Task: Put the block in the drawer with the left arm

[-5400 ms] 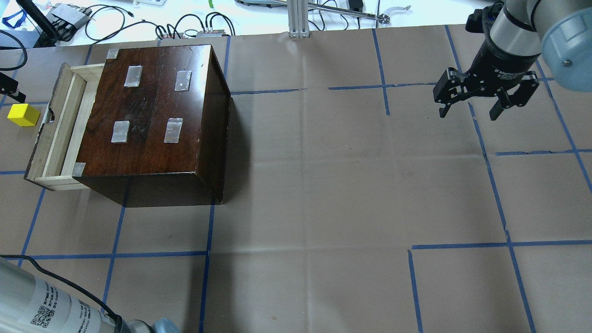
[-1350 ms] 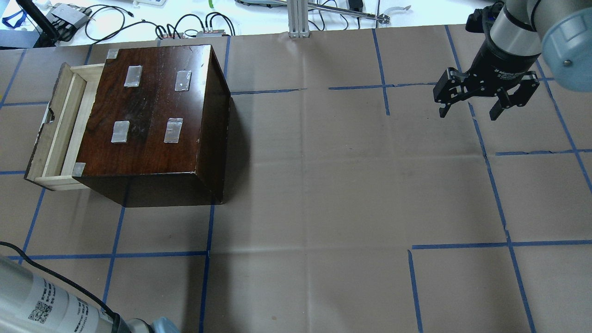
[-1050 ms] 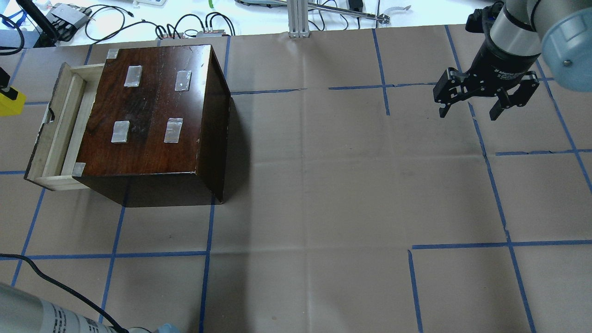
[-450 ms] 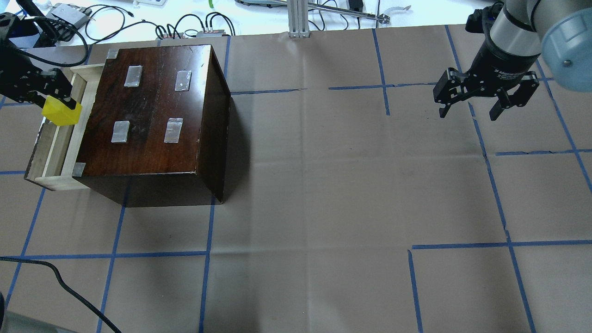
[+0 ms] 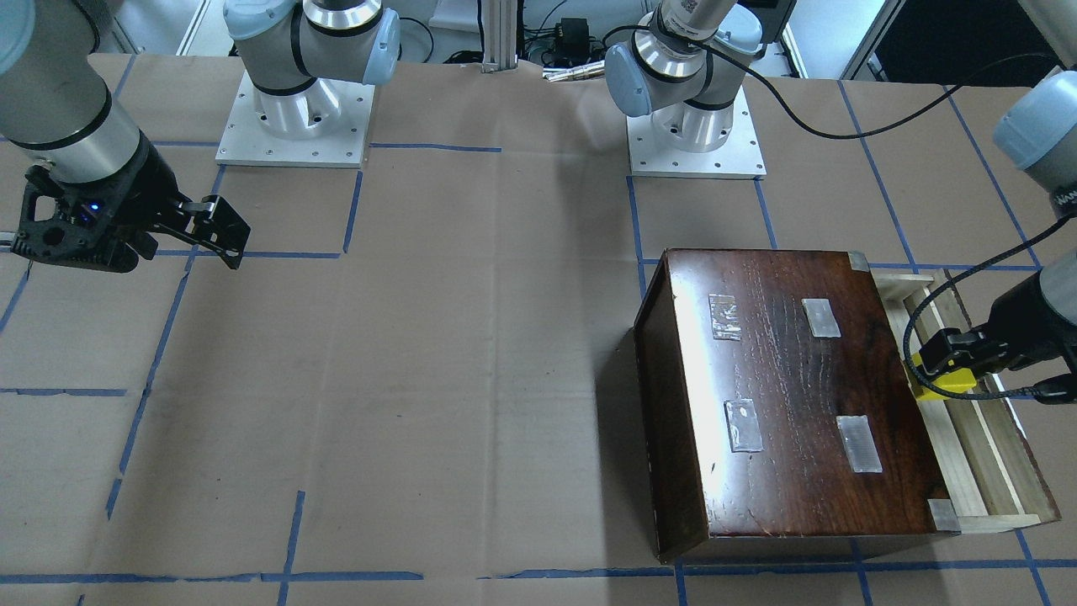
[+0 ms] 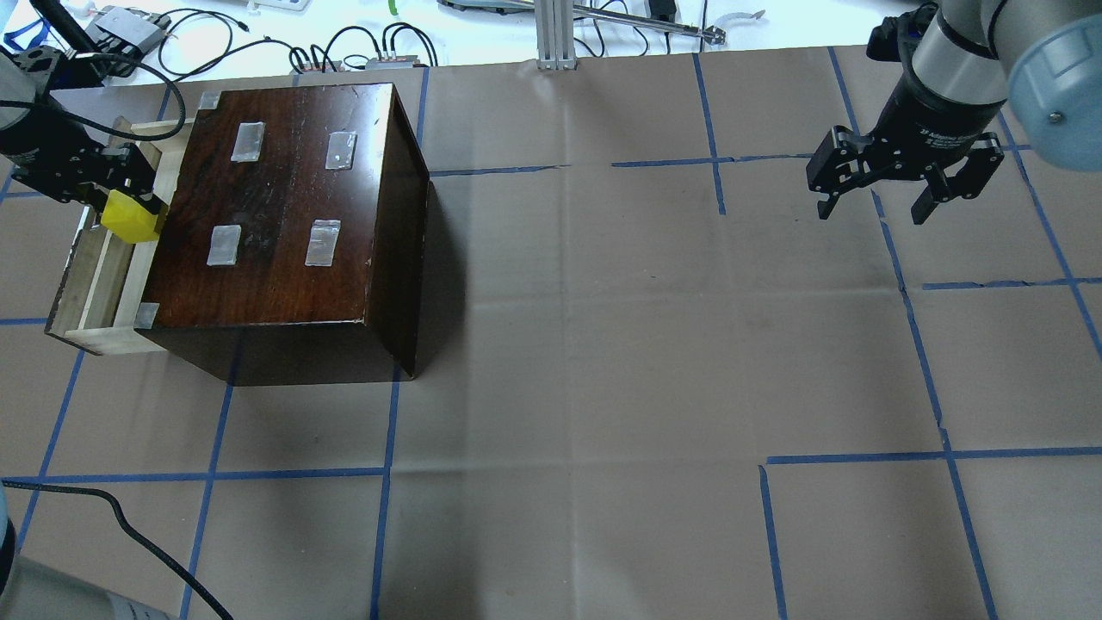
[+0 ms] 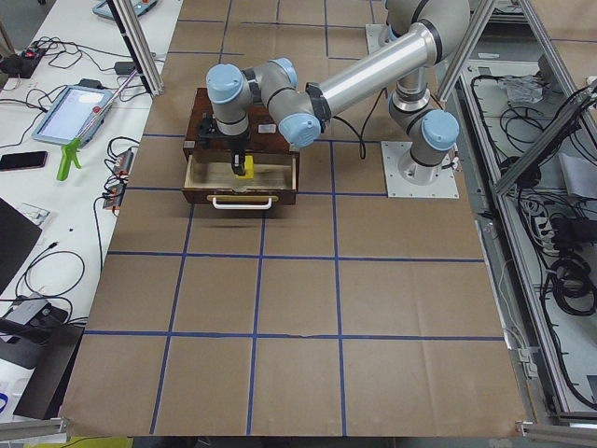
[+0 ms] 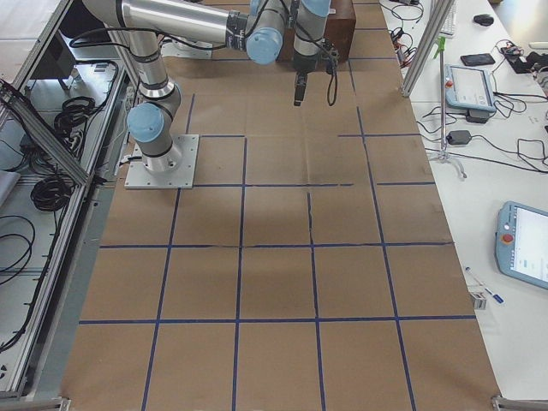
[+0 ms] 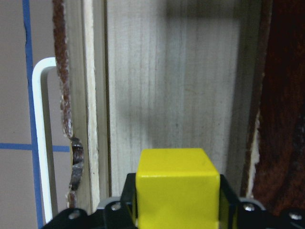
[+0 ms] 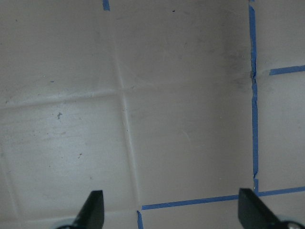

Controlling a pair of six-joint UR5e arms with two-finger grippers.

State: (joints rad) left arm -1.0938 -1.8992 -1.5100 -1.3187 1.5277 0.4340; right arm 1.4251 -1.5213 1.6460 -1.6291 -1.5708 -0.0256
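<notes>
My left gripper [image 6: 120,202] is shut on the yellow block [image 6: 131,217] and holds it over the open pale-wood drawer [image 6: 95,275], close to the dark cabinet's front edge. The front-facing view shows the block [image 5: 947,385] over the drawer [image 5: 984,454] too. In the left wrist view the block [image 9: 177,183] sits between the jaws above the drawer's floor [image 9: 176,86]. The left exterior view shows the block [image 7: 246,167] above the drawer [image 7: 242,177]. My right gripper [image 6: 874,202] is open and empty, hovering over the far right of the table; its fingertips [image 10: 93,207] show over bare paper.
The dark-brown cabinet [image 6: 284,224] with taped patches on top stands at the left. A white handle [image 9: 40,143] runs along the drawer's front. Cables and devices [image 6: 258,43] lie beyond the table's far edge. A black cable [image 6: 112,525] loops at the near left.
The block lay on the table left of the drawer. My left gripper picked it up and carried it rightward; it now hangs over the drawer. The right arm has not moved.
</notes>
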